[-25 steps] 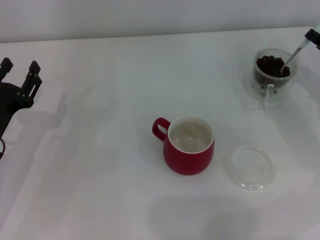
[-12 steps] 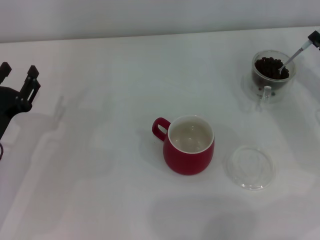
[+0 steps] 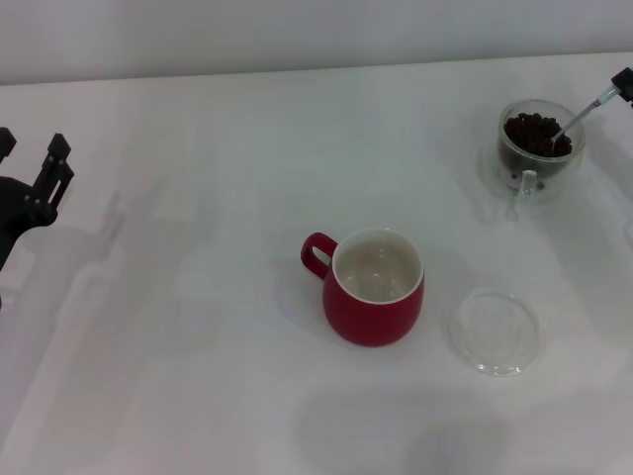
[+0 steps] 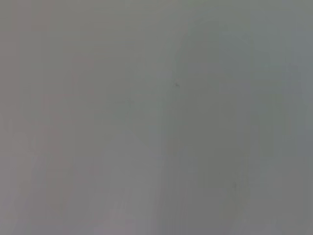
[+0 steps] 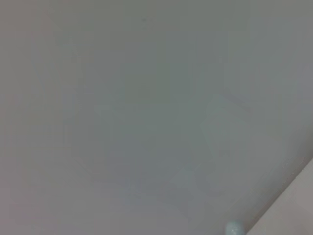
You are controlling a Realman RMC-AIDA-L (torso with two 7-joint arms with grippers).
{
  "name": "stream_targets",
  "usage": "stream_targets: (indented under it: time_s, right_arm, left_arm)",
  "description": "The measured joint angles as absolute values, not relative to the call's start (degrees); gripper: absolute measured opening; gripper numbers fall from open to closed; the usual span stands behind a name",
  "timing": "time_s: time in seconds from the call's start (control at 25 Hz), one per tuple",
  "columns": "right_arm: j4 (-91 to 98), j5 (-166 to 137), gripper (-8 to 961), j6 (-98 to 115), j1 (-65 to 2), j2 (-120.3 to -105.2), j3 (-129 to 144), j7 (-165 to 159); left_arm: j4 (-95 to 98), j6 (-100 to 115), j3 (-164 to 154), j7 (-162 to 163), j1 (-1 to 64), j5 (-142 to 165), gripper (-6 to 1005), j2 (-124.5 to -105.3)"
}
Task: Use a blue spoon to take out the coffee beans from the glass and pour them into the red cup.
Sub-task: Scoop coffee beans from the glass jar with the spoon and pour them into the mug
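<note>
Red cup (image 3: pixel 374 287): squat rounded red mug, white inside, loop handle; stood upright on the white table (image 3: pixel 198 346); taken as the landmark; no beans visible inside.

Red cup handle: turned toward the robot's left side and slightly away from the robot.

Glass (image 3: pixel 540 144): small clear cup with round rim and small clear side handle; stood well apart from the red cup, farther from the robot and toward the right side; handle turned toward the robot.

Coffee beans (image 3: pixel 534 134): dark brown, nearly black heap; lay inside the glass, filling it close to the rim.

Blue spoon (image 3: pixel 579 116): thin metal neck slanted down into the glass, bowl end among the coffee beans; upper end ran off toward the right edge of the head view, farther from the red cup than the glass.

Right gripper (image 3: pixel 622 81): only a dark tip seen at the right edge of the head view, at the upper end of the blue spoon; clamped on it.

Left gripper (image 3: pixel 30 148): parked well apart from the red cup, at the far left side; black fingers spread apart, nothing between them.

Saucer (image 3: pixel 496 331): flat clear glass disc; lay near the red cup, on its right side and slightly nearer the robot, not touching.

Wrist views: a plain pale surface; in the right one also an edge of the surface and a small pale rounded tip at the bottom right.
</note>
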State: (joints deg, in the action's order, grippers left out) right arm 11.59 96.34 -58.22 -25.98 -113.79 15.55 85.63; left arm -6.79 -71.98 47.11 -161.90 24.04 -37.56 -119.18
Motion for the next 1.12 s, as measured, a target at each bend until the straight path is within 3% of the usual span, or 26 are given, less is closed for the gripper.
stream_targets:
  time_s: [0.4,1.12]
  right_arm:
    - [10.3,96.3,137,-56.7,-25.4,-112.75,15.6,78.5]
    - [11.1,98.9,138,-56.0,-25.6,-112.87,15.6,73.5]
  left_arm:
    - [-5.6,-72.7,47.1,-161.9,24.7,-37.5,642,-119.11]
    - [-4.1,-73.0,47.1,-161.9,25.5,-37.6,641,-119.00]
